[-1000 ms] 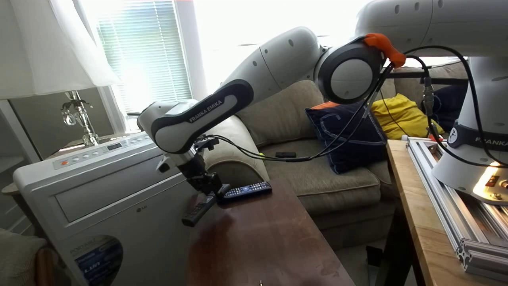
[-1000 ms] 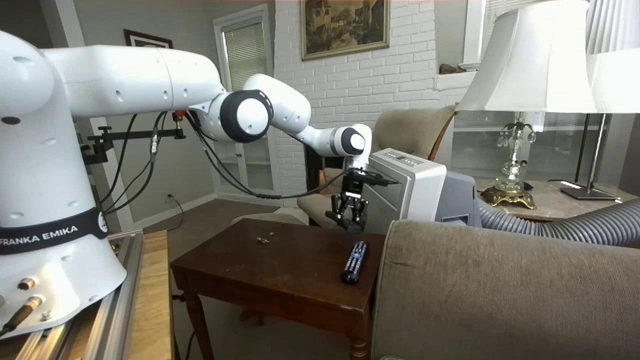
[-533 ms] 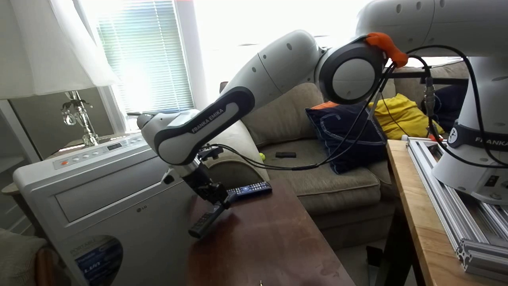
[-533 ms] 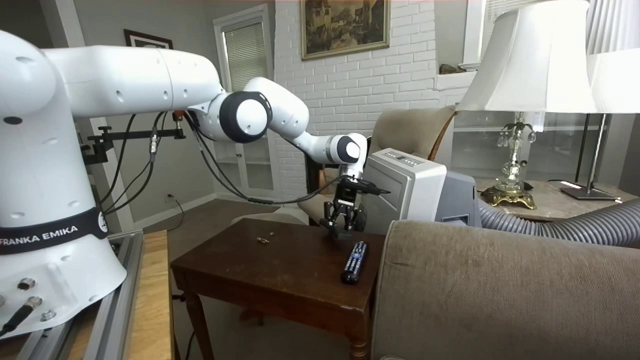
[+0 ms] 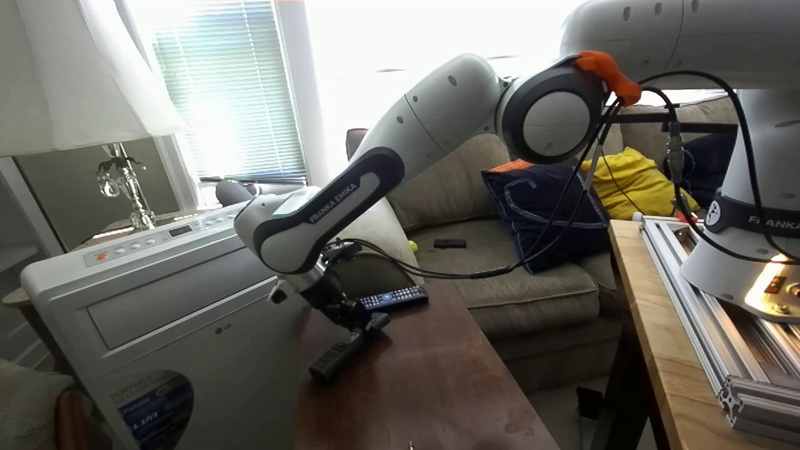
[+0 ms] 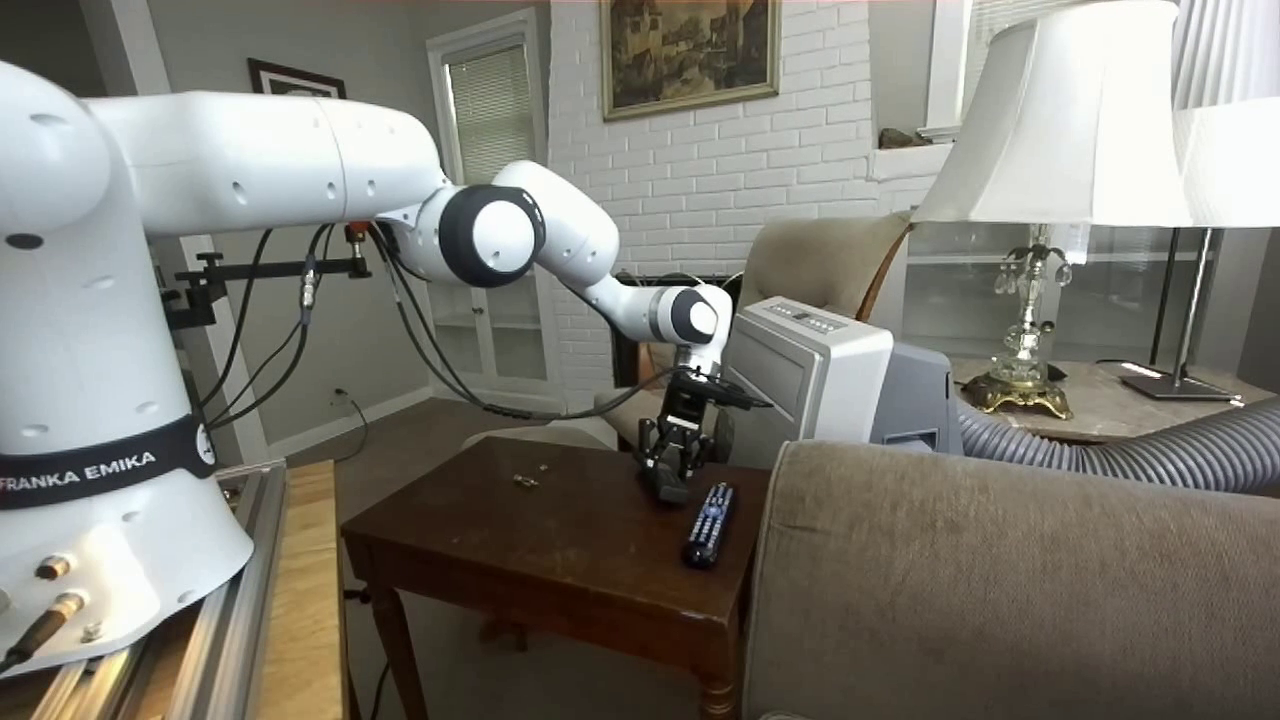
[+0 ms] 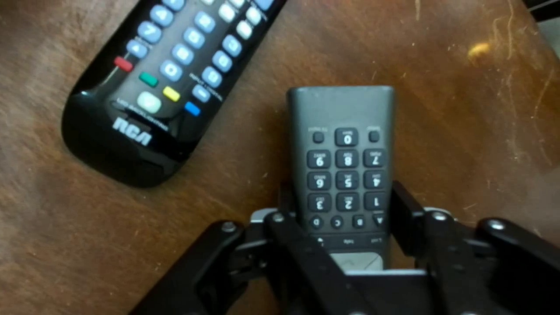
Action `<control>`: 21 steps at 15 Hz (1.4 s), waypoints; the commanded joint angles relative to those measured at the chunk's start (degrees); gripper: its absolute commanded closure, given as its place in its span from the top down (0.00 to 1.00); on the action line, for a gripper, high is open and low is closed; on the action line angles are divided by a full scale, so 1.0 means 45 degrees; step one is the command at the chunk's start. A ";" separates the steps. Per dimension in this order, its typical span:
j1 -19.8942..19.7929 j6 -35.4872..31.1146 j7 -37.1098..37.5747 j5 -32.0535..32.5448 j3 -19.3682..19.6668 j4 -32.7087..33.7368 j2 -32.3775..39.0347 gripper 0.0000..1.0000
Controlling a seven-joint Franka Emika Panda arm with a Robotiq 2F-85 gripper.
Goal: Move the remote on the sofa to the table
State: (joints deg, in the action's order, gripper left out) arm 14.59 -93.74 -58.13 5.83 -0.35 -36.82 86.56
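Observation:
The remote, dark and slim with small number buttons, is held between my gripper fingers. In the wrist view the remote [image 7: 348,109] points away from the gripper [image 7: 341,194], with a finger on each side. In both exterior views the gripper [image 5: 361,326] [image 6: 674,468] is low over the far end of the reddish-brown table [image 5: 425,394] [image 6: 520,550]. The remote [image 5: 337,359] [image 6: 668,488] is just above or touching the tabletop; I cannot tell which. The olive-grey sofa [image 5: 500,303] is behind the table; its armrest [image 6: 1000,590] stands beside it.
Another remote [image 5: 394,299] [image 6: 710,525] [image 7: 144,105] with bluish buttons lies on the table beside the gripper. A small black object [image 5: 450,243] lies on the sofa seat. A white air conditioner [image 5: 187,312] [image 6: 810,360] stands close by. Small brass bits [image 6: 525,481] lie on the table.
The gripper has moved down and further over the table, carrying the remote with it. The other remote on the table and the black object on the sofa have not moved.

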 commanded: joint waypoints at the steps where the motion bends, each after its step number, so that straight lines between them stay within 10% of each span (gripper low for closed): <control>1: -0.0115 0.0027 0.0415 0.0317 -0.0265 -0.0672 -0.0006 0.28; 2: -0.0111 0.0026 0.0399 0.0318 -0.0287 -0.0737 -0.0016 0.32; 3: -0.0090 0.0054 0.0377 0.0329 -0.0299 -0.0772 -0.0030 0.78; 7: 0.0105 -0.0206 0.0280 0.0075 0.0026 -0.1642 -0.0461 1.00; 21: 0.1036 -0.3380 0.0147 0.0188 0.0157 -0.5607 -0.6115 1.00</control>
State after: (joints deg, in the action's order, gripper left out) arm 19.71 -104.28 -58.98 7.82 1.18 -51.24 68.38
